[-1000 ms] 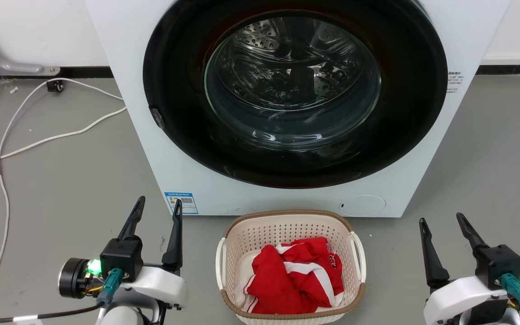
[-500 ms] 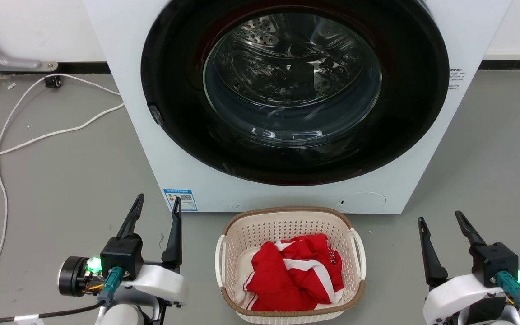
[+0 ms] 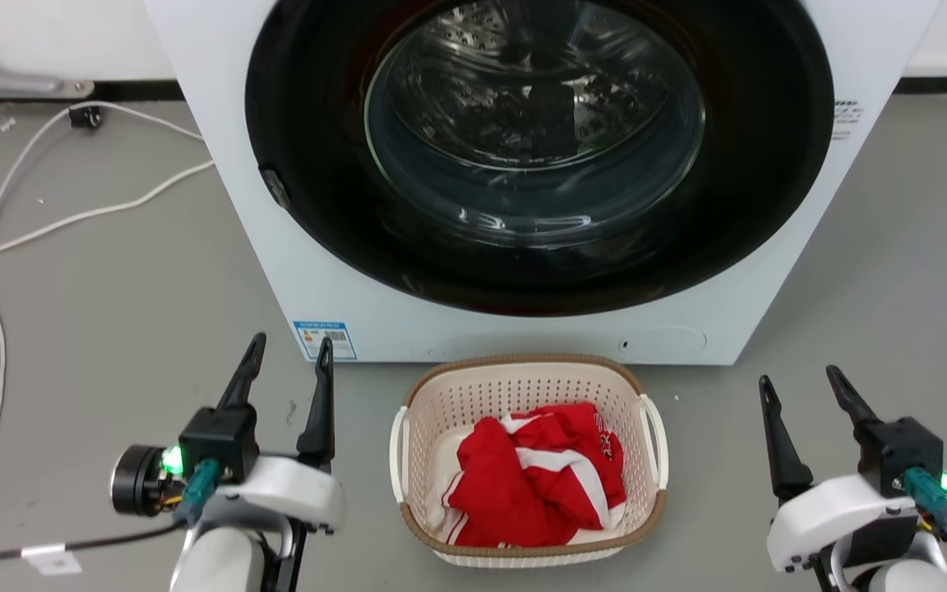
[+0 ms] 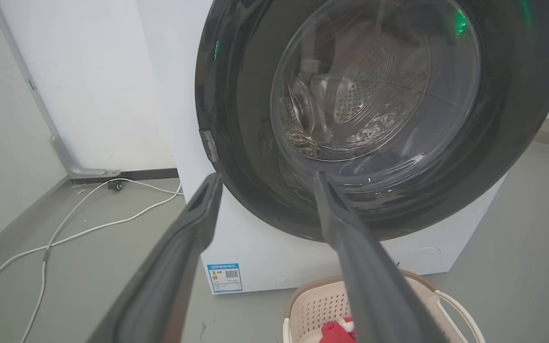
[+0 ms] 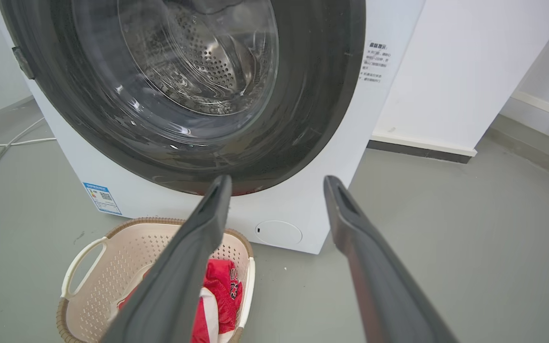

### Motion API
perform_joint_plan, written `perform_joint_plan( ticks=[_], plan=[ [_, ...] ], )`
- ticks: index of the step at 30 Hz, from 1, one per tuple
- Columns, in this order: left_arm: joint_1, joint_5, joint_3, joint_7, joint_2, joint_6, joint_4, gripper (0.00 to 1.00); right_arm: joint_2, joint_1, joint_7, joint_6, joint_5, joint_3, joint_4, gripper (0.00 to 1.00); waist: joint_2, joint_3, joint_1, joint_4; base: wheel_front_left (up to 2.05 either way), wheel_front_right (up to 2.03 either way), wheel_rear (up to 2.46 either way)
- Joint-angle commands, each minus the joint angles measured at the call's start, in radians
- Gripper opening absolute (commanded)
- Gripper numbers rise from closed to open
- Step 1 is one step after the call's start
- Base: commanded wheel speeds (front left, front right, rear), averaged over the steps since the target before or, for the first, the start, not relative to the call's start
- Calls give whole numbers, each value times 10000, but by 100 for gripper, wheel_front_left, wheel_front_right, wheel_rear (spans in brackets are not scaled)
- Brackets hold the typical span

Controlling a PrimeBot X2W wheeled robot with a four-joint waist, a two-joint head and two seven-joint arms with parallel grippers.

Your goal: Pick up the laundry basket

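The laundry basket [image 3: 473,399] stands on the grey floor [image 3: 112,288], centred just in front of the washing machine [image 3: 276,247] and close to the foot of its front panel. Whether the far rim touches the panel cannot be told. A crumpled red and white garment [image 3: 535,481] lies inside it, below the brown rim. The two white side handles are free, one [image 3: 397,452] facing the robot's left and the other [image 3: 659,440] facing its right. The left gripper [image 3: 292,339] hovers over the floor to the basket's left, apart from that handle, with its jaws spread and nothing between them. The right gripper [image 3: 799,375] hovers farther off on the other side, likewise released and empty. Both point toward the machine, not at the basket. By the look of it the pickup has hardly begun: the robot faces the basket with a claw on either flank, but no reach, contact or grasp is made. Left to do, I judge, is bringing the fingers in to the handles or rim, closing on them and raising the basket level.
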Motion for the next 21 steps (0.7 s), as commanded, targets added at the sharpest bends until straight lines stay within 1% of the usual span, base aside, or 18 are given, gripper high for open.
perform_joint_plan(
  ticks=[1,5,9,11,14,15,17,18,19,21],
  plan=[
    [-346,-85,74,-24,-40,-90,207,100,37,-292,103,-7,105,25,140,100,0,364,0,-65,0,0,0],
    [-1117,-303,111,-25,-2,-287,891,100,37,-948,353,-7,248,138,569,100,0,1056,0,-176,0,0,0],
    [-2121,-518,54,158,45,-550,1897,100,35,-1709,639,-7,445,201,1162,100,0,1869,0,-149,0,0,0],
    [-2598,-717,39,369,35,-661,2479,100,37,-2088,859,-7,476,283,1572,100,0,2233,0,-141,0,0,0],
    [-3285,-981,-6,655,163,-820,3342,100,36,-2671,1186,-7,579,424,2236,100,0,2765,0,-180,0,0,0],
    [-3285,-981,-6,655,163,-820,3342,100,36,-2671,1186,-7,579,424,2236,100,0,2765,0,-180,0,0,0],
    [-3957,-1242,-122,851,288,-960,4223,100,31,-3249,1508,-7,694,499,2966,100,0,3314,0,-210,0,0,0],
    [-4155,-1313,-179,941,344,-982,4552,100,32,-3459,1587,-7,727,532,3198,100,0,3480,0,-225,0,0,0],
    [-4155,-1313,-179,941,344,-982,4552,100,32,-3459,1587,-7,727,532,3198,100,0,3480,0,-225,0,0,0],
    [-4623,-1457,-297,1037,440,-1022,5119,100,31,-3862,1754,-7,808,617,3708,100,0,3829,0,-260,0,0,0]
  ],
)
